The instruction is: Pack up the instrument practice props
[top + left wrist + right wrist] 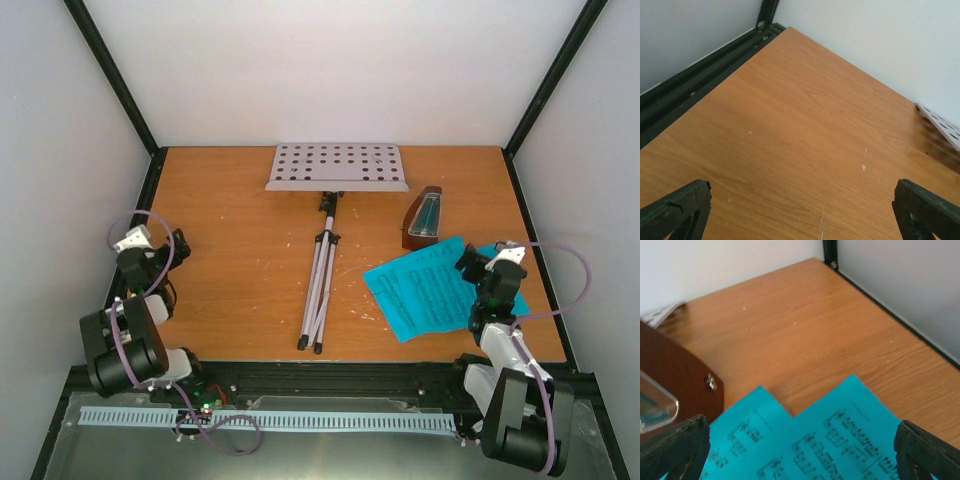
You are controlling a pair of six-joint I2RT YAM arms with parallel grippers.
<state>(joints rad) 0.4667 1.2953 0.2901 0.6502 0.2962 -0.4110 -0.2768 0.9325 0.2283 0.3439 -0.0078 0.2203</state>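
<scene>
The silvery music stand [322,280] lies flat mid-table, its perforated desk [338,167] toward the back wall; a corner of the desk shows in the left wrist view [942,126]. The brown metronome [424,220] stands right of it, also at the left of the right wrist view [670,377]. Cyan sheet-music pages [430,287] lie in front of the metronome, overlapping, and fill the bottom of the right wrist view [815,440]. My right gripper [478,268] is open, over the pages' right edge. My left gripper [172,248] is open and empty over bare table at the left.
The wooden table [240,260] is walled by white panels on three sides with black frame posts [120,90] at the back corners. A black rail [330,375] runs along the near edge by the arm bases.
</scene>
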